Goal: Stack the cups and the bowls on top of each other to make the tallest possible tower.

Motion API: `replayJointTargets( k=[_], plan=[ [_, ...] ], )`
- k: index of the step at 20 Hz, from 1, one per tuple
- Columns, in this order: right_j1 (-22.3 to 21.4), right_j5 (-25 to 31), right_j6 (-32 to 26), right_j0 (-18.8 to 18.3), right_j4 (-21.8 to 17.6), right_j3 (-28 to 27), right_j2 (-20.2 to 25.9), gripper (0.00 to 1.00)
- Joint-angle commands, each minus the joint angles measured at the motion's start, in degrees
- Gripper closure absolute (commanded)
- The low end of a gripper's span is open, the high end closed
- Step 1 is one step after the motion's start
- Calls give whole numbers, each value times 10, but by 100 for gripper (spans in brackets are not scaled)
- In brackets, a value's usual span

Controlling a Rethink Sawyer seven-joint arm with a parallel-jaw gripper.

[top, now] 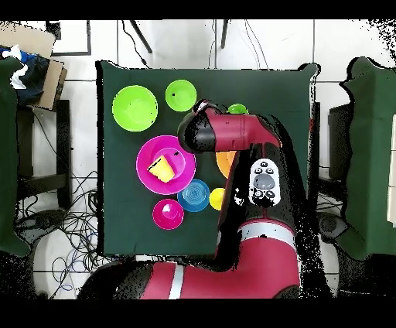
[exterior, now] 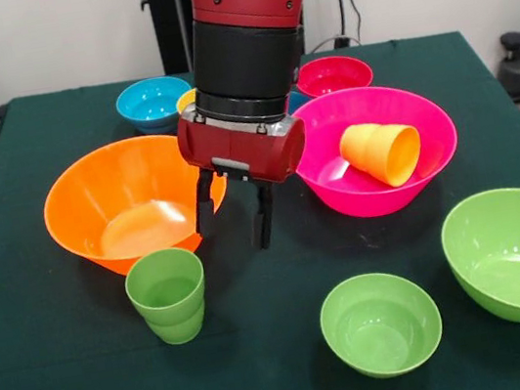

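We find the claw hanging open and empty above the surface, over the gap between the large orange bowl and the large pink bowl. The green cup stands upright just before the orange bowl. An orange-yellow cup lies tipped inside the pink bowl. Nearer the front sit two lime bowls — small and large. Nothing is stacked yet.
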Motion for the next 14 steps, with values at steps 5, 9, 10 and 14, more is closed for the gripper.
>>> replayJointTargets(
  k=[5, 9, 10, 14],
  plan=[
    [31, 60, -141, -39, -62, -10, 87, 0],
    [27, 55, -146, -49, -73, -1, 92, 0],
    [27, 53, -143, -50, -75, 0, 93, 0],
    [30, 53, -130, -47, -84, -4, 95, 0]
  ],
)
